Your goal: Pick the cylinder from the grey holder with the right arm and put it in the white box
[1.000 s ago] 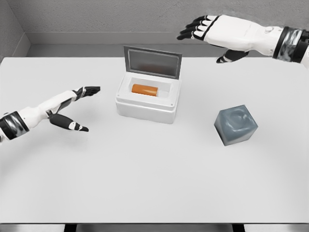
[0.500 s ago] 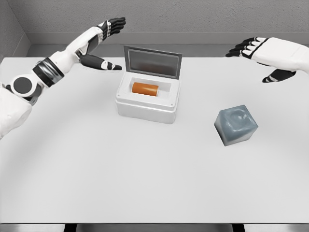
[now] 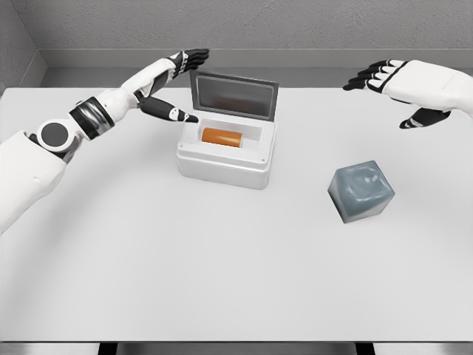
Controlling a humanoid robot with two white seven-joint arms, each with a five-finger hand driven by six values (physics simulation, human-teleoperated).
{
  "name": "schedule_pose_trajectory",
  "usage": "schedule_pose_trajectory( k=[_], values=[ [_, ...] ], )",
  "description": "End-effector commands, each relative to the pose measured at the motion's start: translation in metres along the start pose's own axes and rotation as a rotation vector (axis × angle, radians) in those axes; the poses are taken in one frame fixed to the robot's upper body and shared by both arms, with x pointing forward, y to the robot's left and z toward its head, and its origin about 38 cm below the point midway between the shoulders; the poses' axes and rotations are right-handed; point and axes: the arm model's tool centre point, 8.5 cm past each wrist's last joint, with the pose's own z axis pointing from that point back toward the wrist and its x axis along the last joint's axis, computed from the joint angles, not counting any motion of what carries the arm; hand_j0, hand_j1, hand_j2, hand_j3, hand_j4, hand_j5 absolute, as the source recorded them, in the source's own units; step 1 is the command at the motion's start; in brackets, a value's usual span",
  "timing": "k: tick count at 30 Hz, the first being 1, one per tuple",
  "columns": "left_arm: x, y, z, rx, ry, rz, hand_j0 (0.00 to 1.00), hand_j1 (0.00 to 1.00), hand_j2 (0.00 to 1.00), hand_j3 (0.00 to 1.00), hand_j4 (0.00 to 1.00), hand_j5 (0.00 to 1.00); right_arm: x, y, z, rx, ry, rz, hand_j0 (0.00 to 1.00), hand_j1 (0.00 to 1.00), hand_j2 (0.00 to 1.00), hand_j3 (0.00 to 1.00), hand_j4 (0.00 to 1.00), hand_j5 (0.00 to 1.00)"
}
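left hand (image 3: 171, 83) open by lid (image 3: 233, 95) | right hand (image 3: 403, 85) open, raised

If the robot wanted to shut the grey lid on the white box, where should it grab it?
Probably the top edge of the upright grey lid, reached from the left, where the open left hand already hovers. The lid stands hinged at the back of the white box, so its free top edge swings down forward over the orange cylinder.

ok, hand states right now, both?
Left hand: open, empty, beside the white box lid.
Right hand: open, empty, above the table.
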Motion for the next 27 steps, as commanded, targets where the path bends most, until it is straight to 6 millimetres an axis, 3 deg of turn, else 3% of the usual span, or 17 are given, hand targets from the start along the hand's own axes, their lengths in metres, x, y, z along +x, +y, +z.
schedule_pose_trajectory(
  k=[1,11,17,19,24,27],
  values=[
    [0.001,0.001,0.000,-0.002,-0.004,0.004,1.00,1.00,1.00,1.00,1.00,1.00,0.000,-0.001,0.000,-0.004,0.001,-0.005,1.00,1.00,1.00,1.00,1.00,1.00],
    [0.014,0.003,0.009,-0.031,-0.038,-0.010,1.00,1.00,1.00,1.00,1.00,1.00,0.002,0.002,-0.004,0.007,-0.010,-0.004,1.00,1.00,1.00,1.00,1.00,1.00],
    [0.022,0.003,0.027,-0.048,-0.060,-0.009,1.00,1.00,1.00,1.00,1.00,1.00,0.002,0.002,-0.003,0.008,-0.009,-0.002,1.00,1.00,1.00,1.00,1.00,1.00],
    [0.030,0.012,0.038,-0.041,-0.072,-0.009,1.00,1.00,1.00,1.00,1.00,1.00,0.003,0.002,-0.004,0.009,-0.010,-0.003,1.00,1.00,1.00,1.00,1.00,1.00],
    [0.014,0.013,0.061,-0.029,-0.016,-0.004,1.00,1.00,1.00,1.00,1.00,1.00,0.003,0.003,-0.004,0.012,-0.010,-0.004,1.00,1.00,1.00,1.00,1.00,1.00],
    [-0.020,0.014,0.100,0.006,0.100,0.014,1.00,1.00,1.00,1.00,1.00,1.00,0.003,0.003,-0.004,0.012,-0.010,-0.004,1.00,1.00,1.00,1.00,1.00,1.00]
  ],
)
